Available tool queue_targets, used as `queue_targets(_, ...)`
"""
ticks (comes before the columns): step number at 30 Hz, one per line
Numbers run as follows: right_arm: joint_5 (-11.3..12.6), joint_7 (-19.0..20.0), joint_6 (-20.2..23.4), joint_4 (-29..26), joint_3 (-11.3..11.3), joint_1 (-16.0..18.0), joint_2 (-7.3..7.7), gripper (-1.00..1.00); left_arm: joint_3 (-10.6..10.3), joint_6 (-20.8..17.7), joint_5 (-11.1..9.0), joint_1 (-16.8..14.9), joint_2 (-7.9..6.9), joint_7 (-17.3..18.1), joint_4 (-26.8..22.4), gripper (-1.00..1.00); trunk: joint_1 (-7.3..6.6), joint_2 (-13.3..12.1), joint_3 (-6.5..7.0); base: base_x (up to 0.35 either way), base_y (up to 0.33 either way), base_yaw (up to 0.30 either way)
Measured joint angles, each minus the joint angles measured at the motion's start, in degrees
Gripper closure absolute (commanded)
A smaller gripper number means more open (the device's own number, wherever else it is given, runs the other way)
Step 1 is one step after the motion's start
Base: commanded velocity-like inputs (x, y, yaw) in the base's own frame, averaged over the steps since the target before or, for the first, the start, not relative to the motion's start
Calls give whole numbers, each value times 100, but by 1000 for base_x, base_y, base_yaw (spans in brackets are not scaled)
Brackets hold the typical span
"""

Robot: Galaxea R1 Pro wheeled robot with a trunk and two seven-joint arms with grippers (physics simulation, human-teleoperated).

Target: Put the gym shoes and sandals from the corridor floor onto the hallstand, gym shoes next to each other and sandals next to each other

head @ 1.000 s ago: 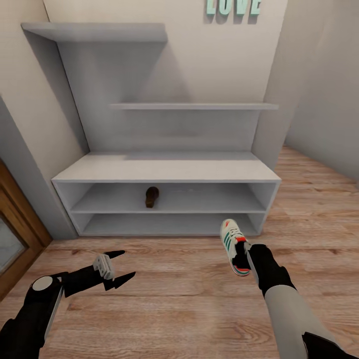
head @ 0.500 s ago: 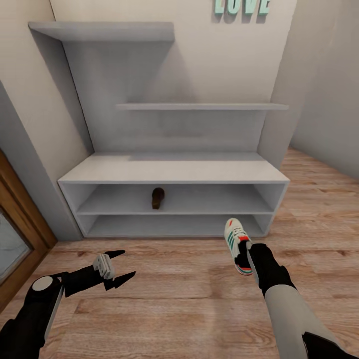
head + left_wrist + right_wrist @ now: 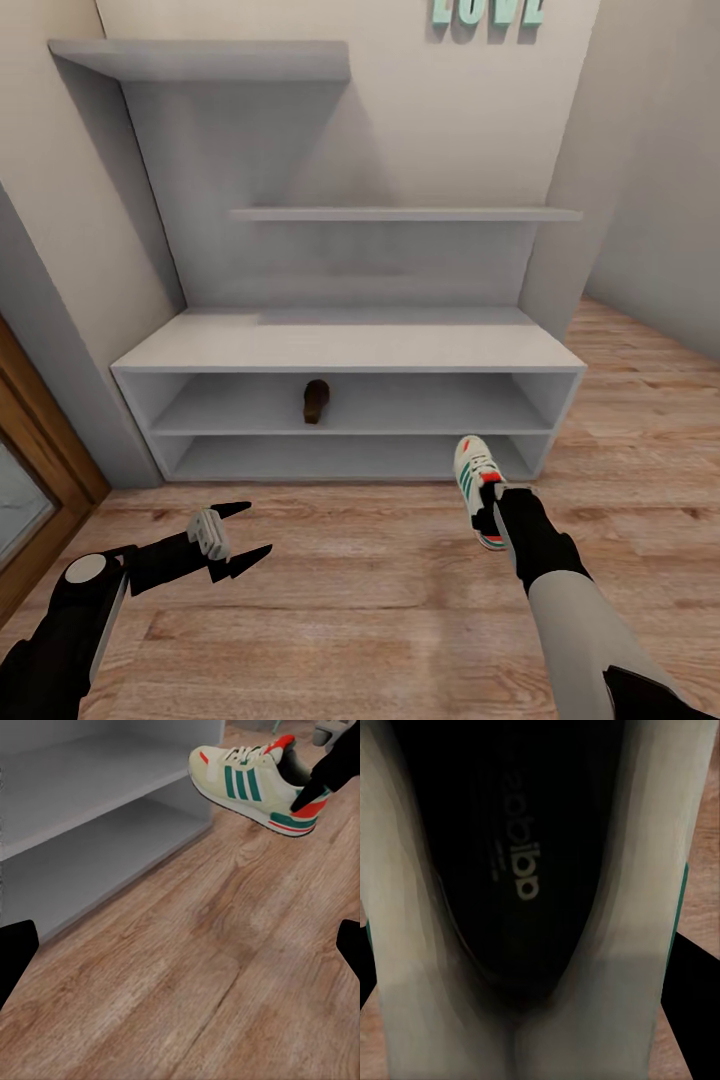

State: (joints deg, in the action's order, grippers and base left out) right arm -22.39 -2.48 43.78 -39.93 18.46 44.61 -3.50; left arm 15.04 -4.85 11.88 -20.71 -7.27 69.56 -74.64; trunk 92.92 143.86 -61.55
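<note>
The right gripper (image 3: 490,512) is grasping a gym shoe (image 3: 476,484) by its heel above the corridor floor (image 3: 380,600), before the hallstand's (image 3: 350,352) lower right corner. The left gripper (image 3: 245,532) is hanging released. One sandal (image 3: 314,400) is lying mid-upper-shelf.

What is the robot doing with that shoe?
The right gripper holds one gym shoe by its heel, off the floor, in front of the white shoe rack. One brown sandal sits on the rack's upper shelf. The left gripper is open and empty above the wood floor.
</note>
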Motion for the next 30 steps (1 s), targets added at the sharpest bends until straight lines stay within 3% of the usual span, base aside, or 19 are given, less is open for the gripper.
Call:
queue_targets(2,-2,0,-93,0,0,0,-7,100,0,1,-1,0,-1,0,0,-100,0,0,0,9,0,0)
queue_targets(8,127,-23,-942,7,-5,1,-35,100,0,0,0,0,-3,0,-2,-100,0,0,0,2,0,0)
queue_targets(19,148,-27,-1083,10,-1,0,-33,100,0,9,-1,0,-4,9,-1,-100,-1,0,0,25,12,0)
queue_targets(30,151,-27,-1087,12,-2,0,-30,100,1,8,1,0,-4,342,-3,-100,-2,0,0,216,204,0)
